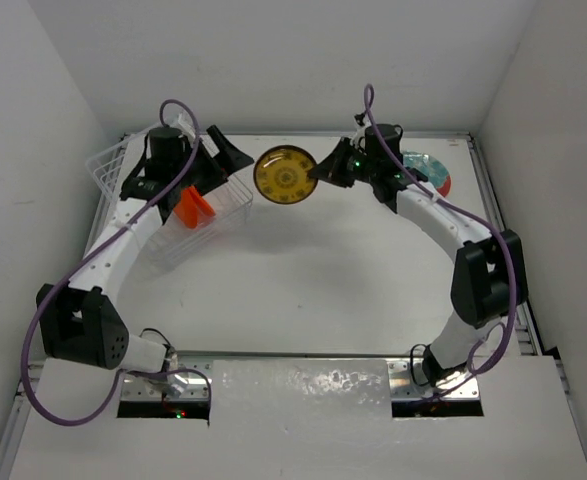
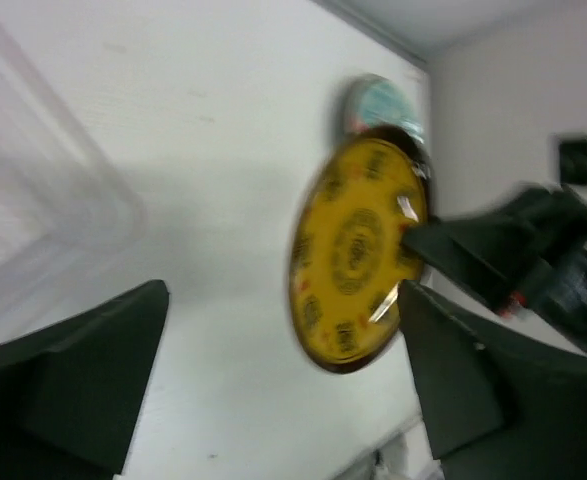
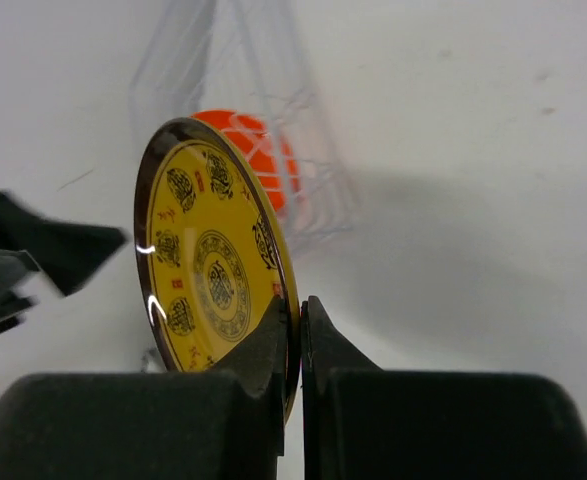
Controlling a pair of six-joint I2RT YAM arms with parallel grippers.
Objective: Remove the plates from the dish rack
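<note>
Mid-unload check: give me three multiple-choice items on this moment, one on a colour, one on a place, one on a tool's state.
1. The plates in the dish rack are: A) orange B) teal C) yellow
2. The teal plate lies: A) in the dish rack B) on the table behind the right arm C) at the near table edge
3. The right tool is: A) open B) shut on the yellow plate C) shut on nothing

Answers: A, orange shows through the clear rack wall. B, the top view shows it flat beyond the arm. B, the right wrist view shows both fingers pinching the plate's rim, while the left tool is open.
</note>
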